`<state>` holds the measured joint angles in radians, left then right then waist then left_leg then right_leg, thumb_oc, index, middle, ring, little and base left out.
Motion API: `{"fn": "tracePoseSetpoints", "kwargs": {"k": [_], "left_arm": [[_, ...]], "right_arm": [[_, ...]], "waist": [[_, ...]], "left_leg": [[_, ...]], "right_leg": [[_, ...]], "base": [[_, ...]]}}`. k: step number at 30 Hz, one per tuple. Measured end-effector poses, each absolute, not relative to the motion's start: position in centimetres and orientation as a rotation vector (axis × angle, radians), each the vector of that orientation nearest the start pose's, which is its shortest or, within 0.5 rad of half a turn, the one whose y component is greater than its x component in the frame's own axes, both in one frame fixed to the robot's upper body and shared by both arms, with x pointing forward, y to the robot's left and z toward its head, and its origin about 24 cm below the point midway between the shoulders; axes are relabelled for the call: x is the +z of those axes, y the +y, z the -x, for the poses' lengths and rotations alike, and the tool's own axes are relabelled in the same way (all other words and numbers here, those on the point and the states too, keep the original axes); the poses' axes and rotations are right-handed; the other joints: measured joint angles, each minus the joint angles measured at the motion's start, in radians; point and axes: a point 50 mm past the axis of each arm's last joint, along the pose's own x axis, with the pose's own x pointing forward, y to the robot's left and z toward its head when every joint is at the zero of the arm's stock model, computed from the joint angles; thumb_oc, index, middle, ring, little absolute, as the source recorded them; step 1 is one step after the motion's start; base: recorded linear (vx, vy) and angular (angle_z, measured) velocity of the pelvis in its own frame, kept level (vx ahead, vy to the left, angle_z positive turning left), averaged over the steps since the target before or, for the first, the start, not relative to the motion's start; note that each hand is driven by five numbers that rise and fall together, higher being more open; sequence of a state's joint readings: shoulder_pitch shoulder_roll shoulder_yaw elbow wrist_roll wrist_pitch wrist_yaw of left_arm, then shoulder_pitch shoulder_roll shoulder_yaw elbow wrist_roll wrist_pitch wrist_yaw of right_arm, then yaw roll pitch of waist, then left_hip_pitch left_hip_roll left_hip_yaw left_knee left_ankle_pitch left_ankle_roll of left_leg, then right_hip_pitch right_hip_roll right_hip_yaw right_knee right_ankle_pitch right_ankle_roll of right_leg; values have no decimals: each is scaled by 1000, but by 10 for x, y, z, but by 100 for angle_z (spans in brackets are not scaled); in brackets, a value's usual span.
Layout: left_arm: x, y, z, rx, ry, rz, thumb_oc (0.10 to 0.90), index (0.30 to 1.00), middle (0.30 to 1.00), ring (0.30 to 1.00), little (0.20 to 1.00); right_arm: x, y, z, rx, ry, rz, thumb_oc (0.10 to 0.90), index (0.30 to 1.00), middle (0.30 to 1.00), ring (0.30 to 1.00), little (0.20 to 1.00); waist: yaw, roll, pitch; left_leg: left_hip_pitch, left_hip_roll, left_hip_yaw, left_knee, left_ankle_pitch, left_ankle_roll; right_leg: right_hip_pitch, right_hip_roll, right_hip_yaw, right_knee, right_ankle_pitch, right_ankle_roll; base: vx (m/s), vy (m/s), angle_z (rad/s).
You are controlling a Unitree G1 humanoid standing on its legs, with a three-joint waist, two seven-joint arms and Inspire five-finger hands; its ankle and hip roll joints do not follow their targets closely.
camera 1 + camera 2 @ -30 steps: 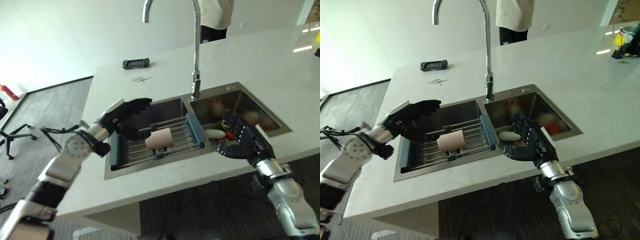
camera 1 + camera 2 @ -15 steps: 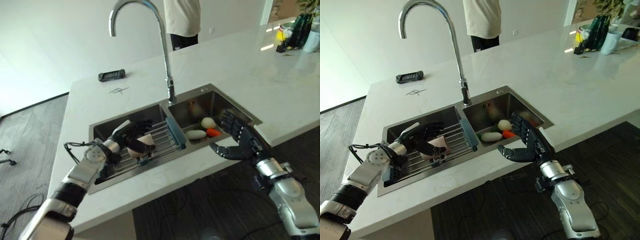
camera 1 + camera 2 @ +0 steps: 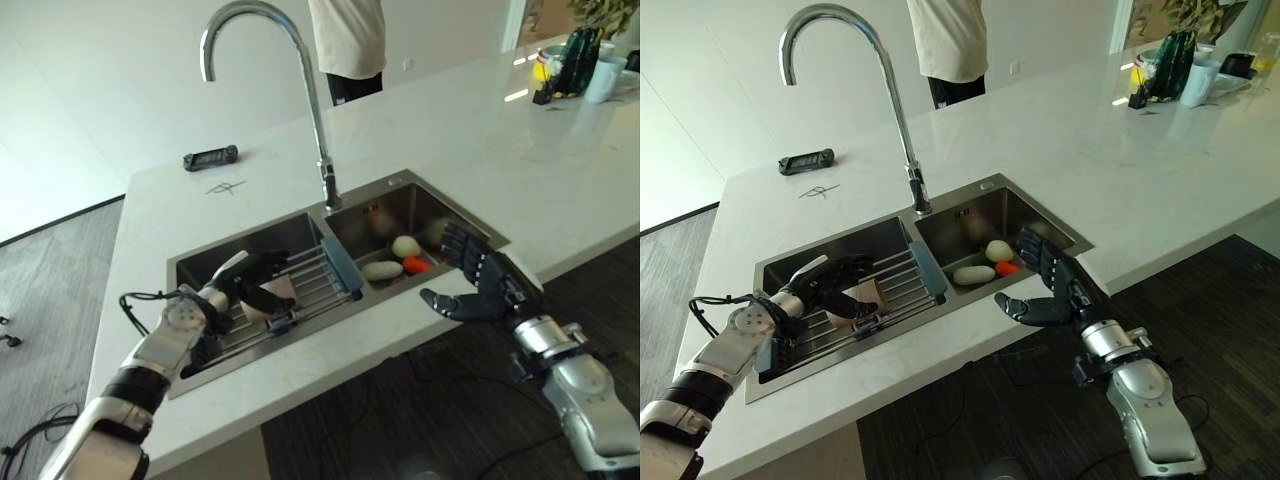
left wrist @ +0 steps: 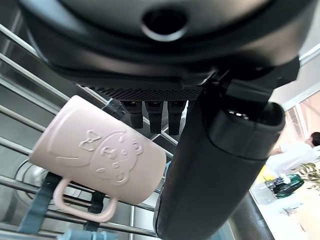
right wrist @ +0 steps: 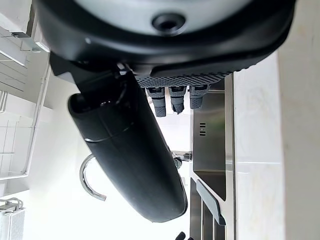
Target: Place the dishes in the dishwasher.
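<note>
A pink mug [image 4: 95, 155] with a bear relief lies on its side on the wire rack [image 3: 308, 283] across the sink's left basin. My left hand [image 3: 245, 282] reaches over the mug [image 3: 856, 300]; its fingers [image 4: 150, 114] arch above the mug's side and its thumb [image 4: 215, 170] stands beside the mouth, not closed round it. My right hand [image 3: 482, 290] hovers open, palm turned inward, over the counter's front edge by the right basin, holding nothing.
The right basin holds two pale rounded pieces [image 3: 383, 269] and an orange one [image 3: 418, 264]. A tall faucet [image 3: 322, 180] rises behind the sink. A black device [image 3: 210, 157] lies on the counter. A person [image 3: 350, 40] stands behind it; bottles and cups [image 3: 580, 65] sit far right.
The camera has shifted. My left hand came down from above the rack's left end onto the mug. The right hand stays open by the sink's front edge.
</note>
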<state>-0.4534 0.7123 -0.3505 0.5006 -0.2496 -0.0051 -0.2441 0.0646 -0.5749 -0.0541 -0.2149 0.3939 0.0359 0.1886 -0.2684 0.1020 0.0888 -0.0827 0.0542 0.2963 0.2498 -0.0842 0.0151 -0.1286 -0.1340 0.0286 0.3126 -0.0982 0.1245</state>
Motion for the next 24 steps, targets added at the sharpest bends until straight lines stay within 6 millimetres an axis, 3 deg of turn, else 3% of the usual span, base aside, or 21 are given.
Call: {"fn": "tracePoseSetpoints", "kwargs": {"k": [15,24], "left_arm": [[70,248,-323,-314,207,-637,800,900,900,900,900],[60,270,-319,-271,290,-724,800,900,900,900,900]], "right_arm": [[106,-232,-239,242,-94,237,800,900,900,900,900],[107,-233,-239,255,-90,251,800,900,900,900,900]], "waist": [[3,-4,1],[9,-9,2]], "left_leg": [[0,15,0,7,-4,-8],[1,16,-1,7,-6,-8]], "right_leg": [[9,16,1,-16,6,-5],[13,16,-1,-22,6,-5]], "base": [[0,0,0],[0,0,0]]}}
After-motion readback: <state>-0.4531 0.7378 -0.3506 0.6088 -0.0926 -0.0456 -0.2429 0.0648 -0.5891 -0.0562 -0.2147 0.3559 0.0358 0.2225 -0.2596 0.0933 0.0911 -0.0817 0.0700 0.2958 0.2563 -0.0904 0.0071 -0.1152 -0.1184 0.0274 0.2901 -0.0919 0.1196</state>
